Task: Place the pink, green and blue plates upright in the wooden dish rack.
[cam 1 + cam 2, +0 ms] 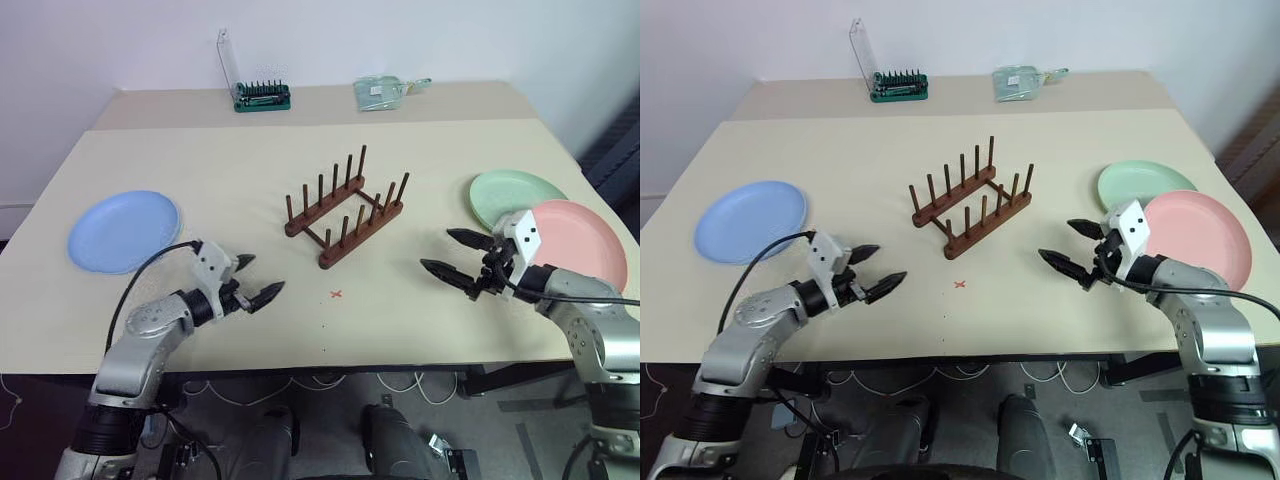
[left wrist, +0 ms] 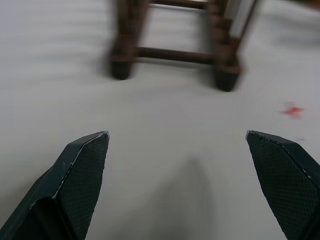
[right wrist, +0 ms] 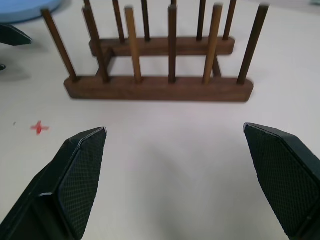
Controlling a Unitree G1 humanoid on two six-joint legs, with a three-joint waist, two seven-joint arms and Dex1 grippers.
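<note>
The table [image 1: 200,150] holds the rack [image 1: 345,205] at its middle, with no plate between its pegs. The blue plate [image 1: 124,230] lies flat at the left. At the right the pink plate [image 1: 585,243] overlaps the near edge of the green plate [image 1: 510,190]. The left gripper [image 1: 256,280] and right gripper [image 1: 448,255] hover near the rack with fingers spread wide, holding nothing. At the far edge stand a green tool holder [image 1: 262,96] and a small packet [image 1: 380,92]. The right wrist view shows a red cross [image 3: 39,127] on the table beside the rack.
</note>
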